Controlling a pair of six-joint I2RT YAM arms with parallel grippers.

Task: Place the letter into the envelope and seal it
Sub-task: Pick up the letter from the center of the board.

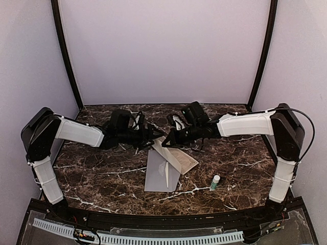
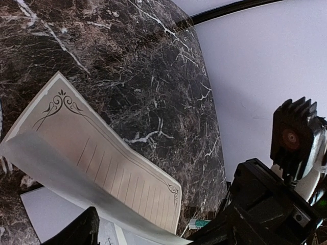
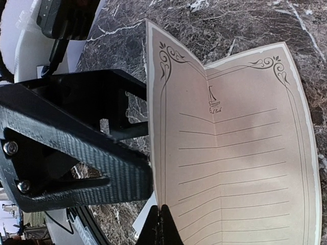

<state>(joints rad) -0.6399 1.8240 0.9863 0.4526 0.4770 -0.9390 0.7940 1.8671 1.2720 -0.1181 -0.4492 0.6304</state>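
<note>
The cream lined letter (image 1: 176,155) is held off the table between both arms, bent along a crease; it also shows in the right wrist view (image 3: 240,153) and the left wrist view (image 2: 102,158). My right gripper (image 3: 164,224) is shut on the letter's edge and sits at centre in the top view (image 1: 169,139). My left gripper (image 1: 152,136) faces it, jaws apart, fingertips at the same edge of the letter; its finger (image 3: 102,168) touches the sheet. In its own view the left gripper (image 2: 153,232) straddles the sheet. The grey envelope (image 1: 162,176) lies flat below.
A small glue stick (image 1: 215,182) with a green label lies right of the envelope and shows in the left wrist view (image 2: 199,223). The dark marble table (image 1: 92,173) is bounded by pale walls. The right arm's wrist (image 2: 291,138) is close to the left gripper.
</note>
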